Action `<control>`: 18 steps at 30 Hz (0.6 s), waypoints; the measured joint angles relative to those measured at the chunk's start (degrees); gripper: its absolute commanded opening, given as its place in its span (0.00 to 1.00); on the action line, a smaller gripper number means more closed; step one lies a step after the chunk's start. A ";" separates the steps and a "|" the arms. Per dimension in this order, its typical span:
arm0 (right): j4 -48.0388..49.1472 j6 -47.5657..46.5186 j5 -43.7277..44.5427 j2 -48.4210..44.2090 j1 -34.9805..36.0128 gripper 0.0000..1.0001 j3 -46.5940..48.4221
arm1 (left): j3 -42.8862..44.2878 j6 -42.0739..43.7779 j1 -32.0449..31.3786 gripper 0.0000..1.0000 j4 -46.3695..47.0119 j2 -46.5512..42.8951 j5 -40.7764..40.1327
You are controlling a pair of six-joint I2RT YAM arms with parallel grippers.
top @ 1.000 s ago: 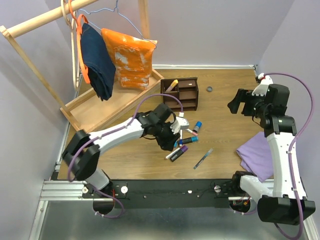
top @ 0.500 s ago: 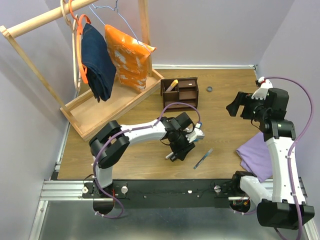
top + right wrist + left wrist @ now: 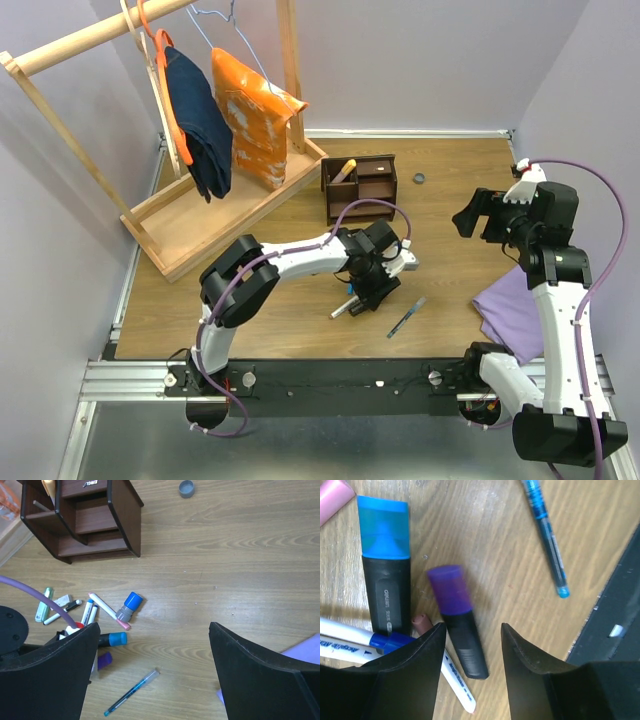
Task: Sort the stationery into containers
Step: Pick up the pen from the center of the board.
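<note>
A pile of pens and markers lies mid-table under my left gripper (image 3: 370, 287). In the left wrist view the left gripper (image 3: 472, 630) is open and low over the wood. A purple-capped black marker (image 3: 457, 622) lies between the jaws, near the left finger. A blue-capped marker (image 3: 385, 565), white pens (image 3: 350, 642) and a thin blue pen (image 3: 545, 535) lie around it. My right gripper (image 3: 470, 215) is open and empty, high at the right (image 3: 153, 625). The dark brown organizer (image 3: 360, 187) stands behind the pile and holds a beige piece (image 3: 345, 170). A pale green eraser (image 3: 44, 604) lies at the pile's left.
A pale wooden clothes rack (image 3: 200, 215) with jeans and an orange garment stands at the back left. A purple cloth (image 3: 510, 305) lies at the right by my right arm. A small grey cap (image 3: 420, 179) sits right of the organizer. The black base rail (image 3: 330, 378) runs along the near edge.
My left gripper has moved slightly right over the pile and now sits over the purple-capped marker. The hanging clothes have swayed. My right gripper has barely moved.
</note>
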 measured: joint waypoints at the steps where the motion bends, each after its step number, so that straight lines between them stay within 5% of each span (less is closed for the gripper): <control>1: 0.00 -0.15 0.00 0.00 0.00 0.97 -0.07 | 0.13 0.02 -0.09 0.54 -0.02 0.42 -0.37; 18: 1.27 -1.40 0.02 -0.26 0.00 0.98 -0.50 | 8.00 -0.52 -2.25 0.57 -2.91 4.70 -5.62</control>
